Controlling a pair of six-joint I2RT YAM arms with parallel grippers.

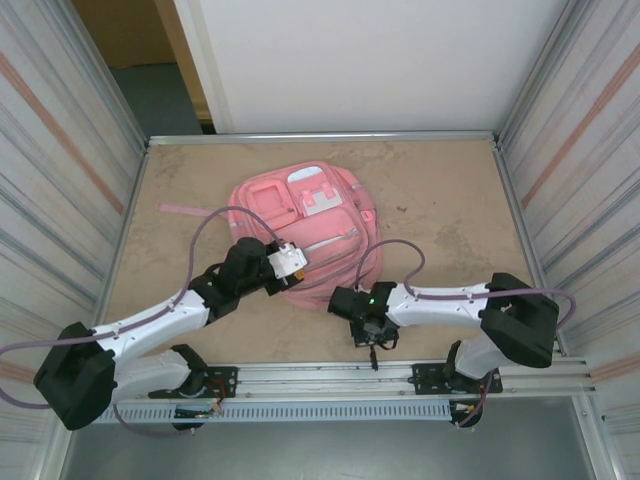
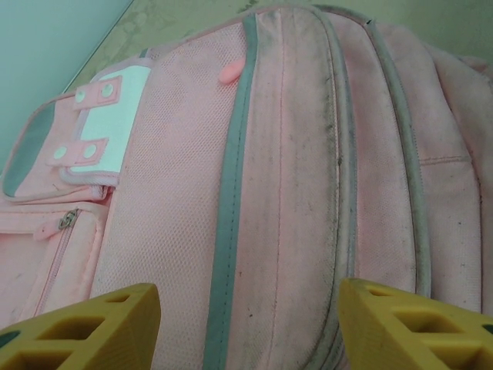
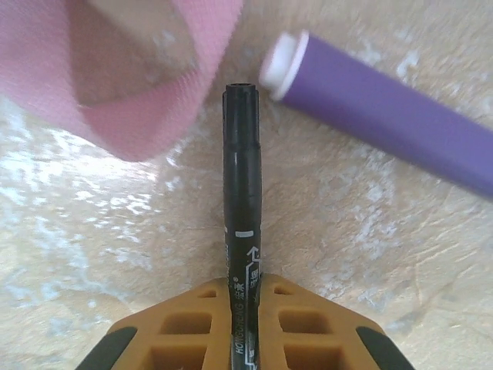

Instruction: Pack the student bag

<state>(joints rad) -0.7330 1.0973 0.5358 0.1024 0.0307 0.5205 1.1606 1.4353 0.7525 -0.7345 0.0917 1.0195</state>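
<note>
Roughly at the middle of the tan bench [image 1: 450, 200], nearer its far edge, lies the large pink fabric backpack, the student bag [image 1: 305, 225], pocket side up. The left jaws hang over the bag's near left part, standing wide apart and holding nothing. In the left wrist view their yellow fingertips [image 2: 85, 327] frame the bag's grey-piped seams, with the white-and-pink patch [image 2: 108, 123] off to the left.

The right jaws sit low over the bench off the bag's near right corner, close to the near edge. They are pinched together on a slim black marker pen [image 3: 242, 193], whose free end points away from them over the bench top. A pink strap loop [image 3: 131, 77] lies just beside that end, and a purple cylinder with a white cap [image 3: 385, 100] lies near it on the other side, not touching.

Bare bench runs from the bag to the right edge and right corners. A thin pink strap [image 1: 185, 210] trails toward the left edge. Ribbed metal walls [image 1: 590, 140] close both sides.
</note>
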